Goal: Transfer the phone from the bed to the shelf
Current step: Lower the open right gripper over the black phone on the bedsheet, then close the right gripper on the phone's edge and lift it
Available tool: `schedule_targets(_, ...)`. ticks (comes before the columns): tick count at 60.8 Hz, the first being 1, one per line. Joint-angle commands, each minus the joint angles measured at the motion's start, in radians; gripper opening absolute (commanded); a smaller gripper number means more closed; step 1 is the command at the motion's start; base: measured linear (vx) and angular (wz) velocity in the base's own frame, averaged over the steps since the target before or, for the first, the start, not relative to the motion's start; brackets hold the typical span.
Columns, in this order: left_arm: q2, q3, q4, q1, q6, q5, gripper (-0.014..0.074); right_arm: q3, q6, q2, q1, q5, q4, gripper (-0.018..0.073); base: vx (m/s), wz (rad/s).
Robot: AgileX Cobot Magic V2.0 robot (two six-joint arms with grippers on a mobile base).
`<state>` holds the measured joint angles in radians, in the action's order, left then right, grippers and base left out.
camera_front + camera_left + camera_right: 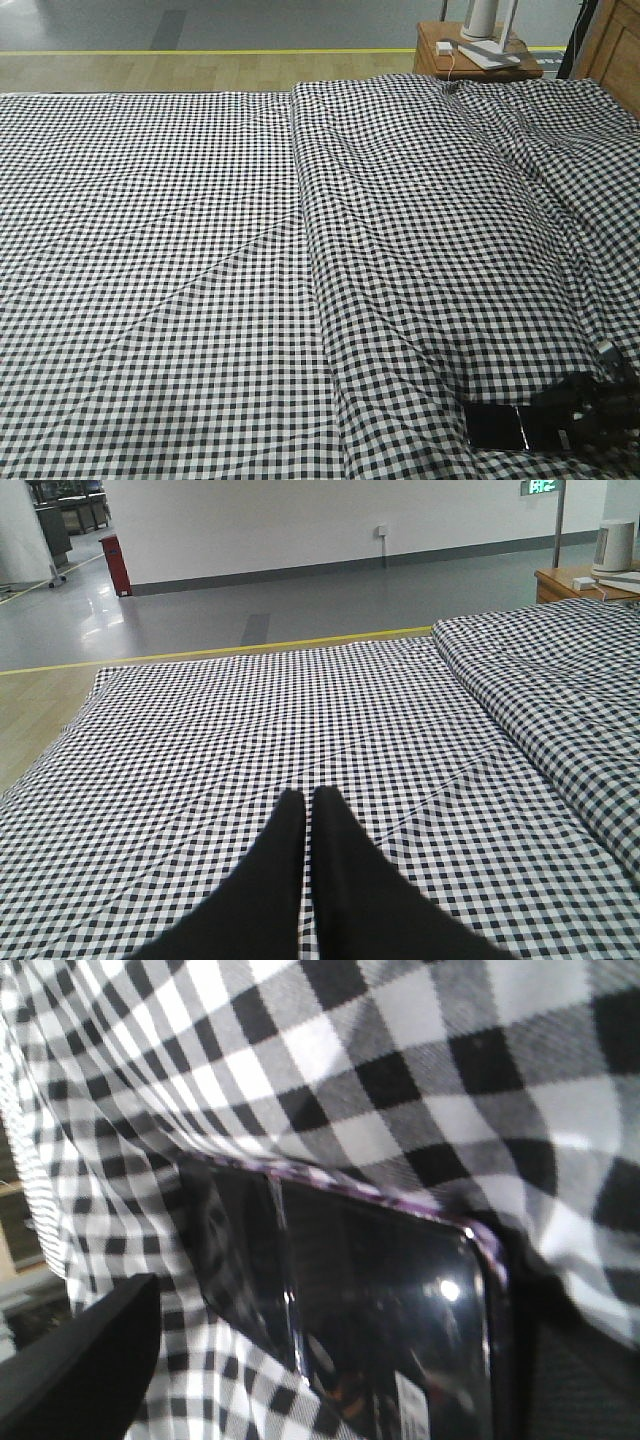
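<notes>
Phone: lies flat on the bed, glossy face up, just ahead of the right tool; in the wrist view it sits between that tool's two fingers.
Right tool: fingers apart, one out past the phone's left edge with cloth showing between them, the other dark against its right rim; no squeeze is visible.
Left tool: fingers together, holding nothing, hovering over bare gingham well away from the phone.
Risk, cloth: a fold of fabric bulges against the phone's upper edge beside the tool, so closing could pinch the gingham and drag it up.
Risk, slip: the slab looks thin and slick, and a shallow or off-centre grip would likely let it tilt and drop.
Hidden: the phone's lower part runs out of frame; whether the right-hand finger touches the rim I cannot tell.
Shelf: not identifiable; only a slice of pale wood shows far beyond the right tool, past the nightstand.
</notes>
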<state>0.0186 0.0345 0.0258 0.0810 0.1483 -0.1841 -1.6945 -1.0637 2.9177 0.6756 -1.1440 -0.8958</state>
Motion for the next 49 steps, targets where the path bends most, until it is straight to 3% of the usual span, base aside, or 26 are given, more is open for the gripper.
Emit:
schedule_targets(1, 0.007, -0.023, 0.009, 0.001, -0.006, 0.072, 0.0001, -0.009, -0.034, -0.044, -0.013, -0.144, -0.064, 0.0595, 0.00, 0.00)
schedule_targets(16, 0.007, -0.023, 0.009, 0.001, -0.006, 0.072, 0.0001, -0.009, -0.068, -0.040, -0.078, -0.144, -0.056, 0.0587, 0.00, 0.00)
schedule_targets(25, 0.007, -0.023, 0.009, 0.001, -0.006, 0.072, 0.0001, -0.009, -0.068, -0.040, -0.089, -0.143, -0.057, 0.0517, 0.00, 0.00)
schedule_targets(33, 0.007, -0.023, 0.009, 0.001, -0.006, 0.072, 0.0001, -0.009, -0.067, -0.041, -0.081, -0.143, -0.053, 0.0368, 0.00, 0.00)
schedule_targets(46, 0.007, -0.023, 0.009, 0.001, -0.006, 0.072, 0.0001, -0.009, -0.067, -0.041, -0.065, -0.143, -0.052, -0.0015, 0.00, 0.00)
schedule_targets(49, 0.007, -0.023, 0.009, 0.001, -0.006, 0.072, 0.0001, -0.009, -0.067, -0.041, -0.065, -0.143, -0.055, -0.0015, 0.00, 0.00)
